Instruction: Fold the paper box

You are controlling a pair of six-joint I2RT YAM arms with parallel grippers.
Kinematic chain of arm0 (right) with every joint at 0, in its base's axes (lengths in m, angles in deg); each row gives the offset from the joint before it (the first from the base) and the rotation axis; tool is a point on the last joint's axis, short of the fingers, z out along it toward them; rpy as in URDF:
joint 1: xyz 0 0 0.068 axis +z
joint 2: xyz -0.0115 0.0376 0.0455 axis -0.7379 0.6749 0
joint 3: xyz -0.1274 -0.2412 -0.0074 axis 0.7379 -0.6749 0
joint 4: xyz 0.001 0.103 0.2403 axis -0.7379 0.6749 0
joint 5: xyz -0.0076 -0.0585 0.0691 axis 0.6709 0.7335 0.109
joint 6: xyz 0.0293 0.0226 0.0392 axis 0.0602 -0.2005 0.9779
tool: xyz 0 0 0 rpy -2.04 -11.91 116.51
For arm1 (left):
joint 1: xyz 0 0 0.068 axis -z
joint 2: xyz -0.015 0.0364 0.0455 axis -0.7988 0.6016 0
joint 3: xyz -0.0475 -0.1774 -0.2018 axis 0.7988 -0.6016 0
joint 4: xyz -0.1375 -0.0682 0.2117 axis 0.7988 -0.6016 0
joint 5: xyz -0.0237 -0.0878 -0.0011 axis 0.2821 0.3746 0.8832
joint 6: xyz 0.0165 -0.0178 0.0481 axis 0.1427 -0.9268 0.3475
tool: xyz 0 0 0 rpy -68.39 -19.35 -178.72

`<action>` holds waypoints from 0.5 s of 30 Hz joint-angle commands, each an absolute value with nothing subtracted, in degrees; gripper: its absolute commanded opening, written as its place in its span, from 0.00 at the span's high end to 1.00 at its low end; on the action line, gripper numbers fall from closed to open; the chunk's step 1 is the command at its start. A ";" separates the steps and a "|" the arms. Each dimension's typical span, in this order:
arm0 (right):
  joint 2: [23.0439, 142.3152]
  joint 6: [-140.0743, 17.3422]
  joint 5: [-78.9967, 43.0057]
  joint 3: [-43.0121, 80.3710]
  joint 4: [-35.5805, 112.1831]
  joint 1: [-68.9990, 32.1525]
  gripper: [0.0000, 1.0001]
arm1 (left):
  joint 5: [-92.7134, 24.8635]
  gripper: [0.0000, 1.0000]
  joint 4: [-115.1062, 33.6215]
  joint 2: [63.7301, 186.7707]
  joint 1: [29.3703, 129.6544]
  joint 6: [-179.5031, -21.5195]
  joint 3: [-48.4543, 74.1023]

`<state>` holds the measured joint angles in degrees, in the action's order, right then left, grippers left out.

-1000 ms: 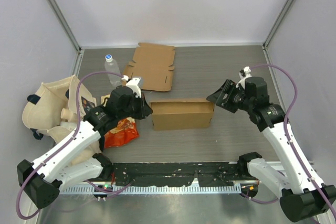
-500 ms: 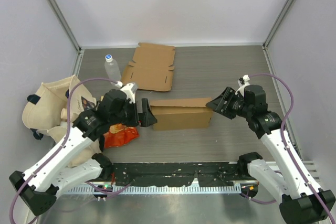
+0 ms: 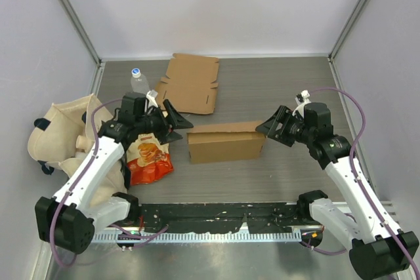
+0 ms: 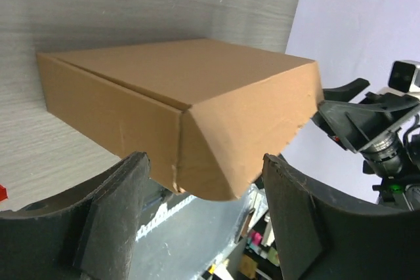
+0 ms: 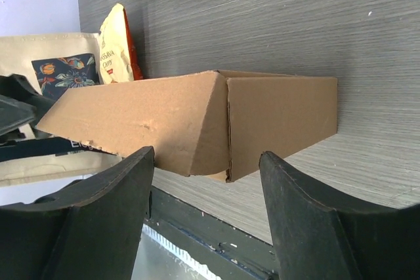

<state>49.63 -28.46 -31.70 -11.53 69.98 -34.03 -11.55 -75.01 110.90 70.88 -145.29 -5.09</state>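
Paper box [image 3: 226, 147] partly closed on table [image 3: 275, 83], L gripper [image 3: 178, 126] spread wide, R gripper [image 3: 268, 129] spread wide

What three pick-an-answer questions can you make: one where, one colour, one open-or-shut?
1. Where is the flat cardboard sheet? A) behind the folded box B) inside it C) on top of it
2. What colour is the water bottle cap? A) red B) blue C) green
3. The left gripper is: A) shut on the box B) open, holding nothing C) shut, empty
Answers: 1 A, it lies farther from the arms; 2 B, blue from above; 3 B, jaws apart, clear of the box.
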 commanded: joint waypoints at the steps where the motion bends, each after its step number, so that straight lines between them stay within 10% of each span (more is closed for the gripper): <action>1: 49.94 -31.00 -31.45 -8.70 69.44 -34.28 0.28 | -7.73 0.27 -68.34 110.58 70.24 -148.08 -7.31; 5: 50.73 -31.01 -34.77 -9.32 68.12 -35.86 0.29 | -6.07 0.47 -63.34 110.14 69.89 -150.28 -13.19; 15: 44.77 -27.84 -41.64 -21.79 61.35 -39.37 0.51 | -7.38 0.58 -57.78 103.55 69.98 -151.78 -26.91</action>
